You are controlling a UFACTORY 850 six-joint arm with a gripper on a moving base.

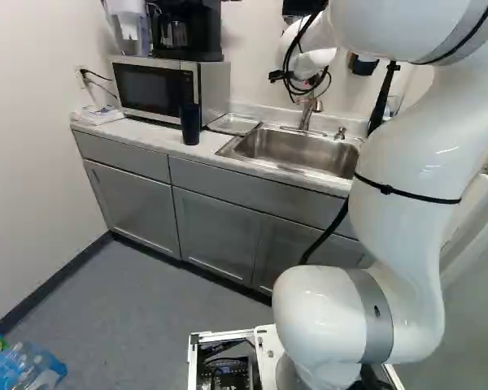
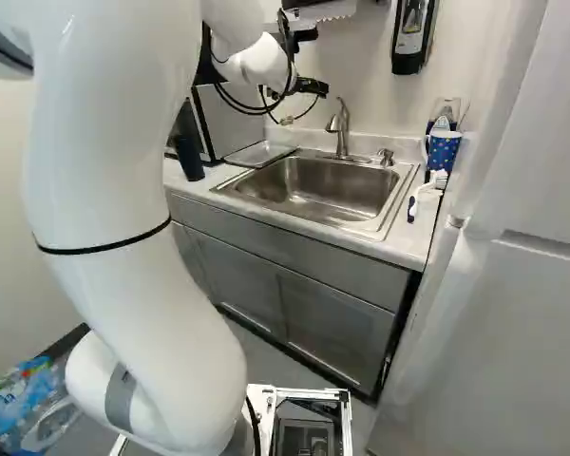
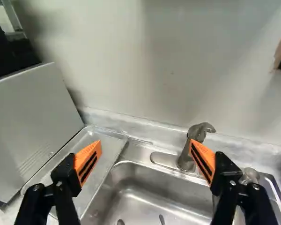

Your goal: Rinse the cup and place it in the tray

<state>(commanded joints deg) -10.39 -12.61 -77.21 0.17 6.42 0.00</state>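
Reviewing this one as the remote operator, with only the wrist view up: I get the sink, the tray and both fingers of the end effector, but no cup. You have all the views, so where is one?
Observer: The left base view shows a dark cup standing upright on the counter, near the front corner of the microwave and beside the tray.

Operator: Is that the only candidate, or is there something on the other side of the sink?

Observer: There is. The right base view shows a blue dotted mug on the counter past the end of the sink opposite the tray.
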